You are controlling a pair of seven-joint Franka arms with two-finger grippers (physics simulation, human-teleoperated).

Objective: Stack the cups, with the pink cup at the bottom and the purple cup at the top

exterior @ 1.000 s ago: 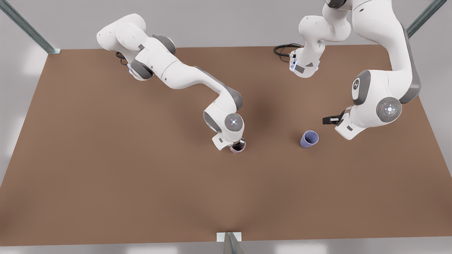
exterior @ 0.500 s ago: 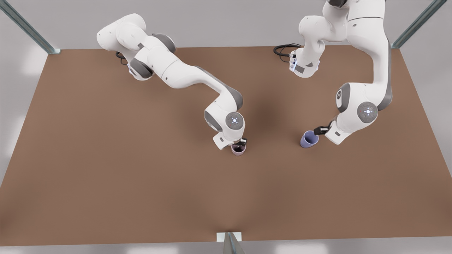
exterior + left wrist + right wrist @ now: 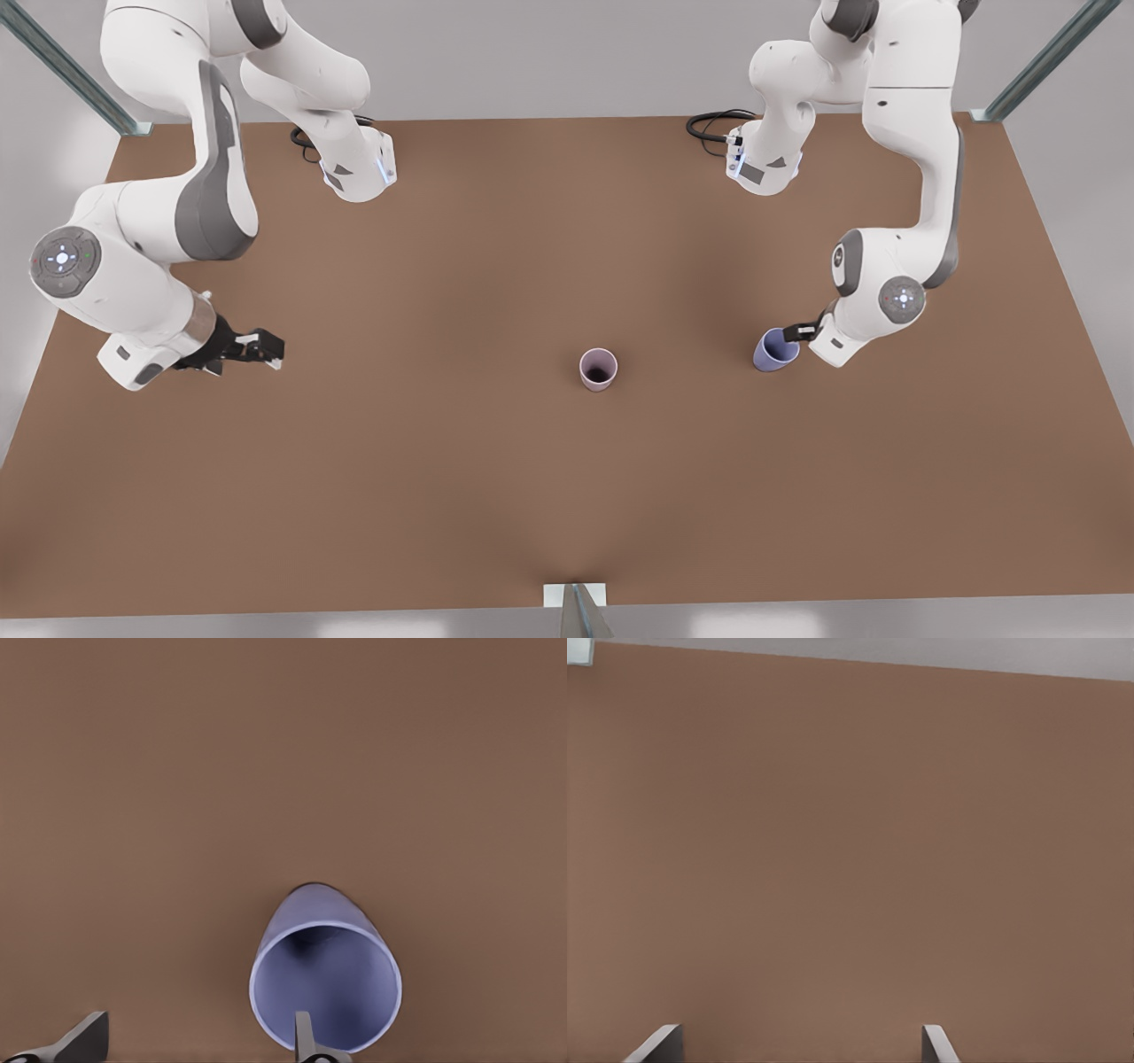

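Observation:
The pink cup (image 3: pixel 598 368) stands upright and alone near the table's middle. On the front view's right, the purple cup (image 3: pixel 776 349) sits upright, its mouth by my left gripper (image 3: pixel 802 332). That gripper is open and low at the cup's rim. In the left wrist view one fingertip (image 3: pixel 302 1036) lies over the purple cup's (image 3: pixel 323 983) mouth and the other is well off to the side. My right gripper (image 3: pixel 257 347) hangs open over bare table at the front view's far left, holding nothing, far from both cups; its open gap (image 3: pixel 797 1045) has nothing in it.
The brown table (image 3: pixel 443 487) has arm bases at the back (image 3: pixel 359 168) (image 3: pixel 764 164), with black cables (image 3: pixel 709 124) beside them. Metal frame posts stand at the back corners. A small bracket (image 3: pixel 574 595) sits at the middle of the front edge.
The right gripper has let go of the pink cup and swung away to the front view's far left. The left gripper has come down to the purple cup's rim.

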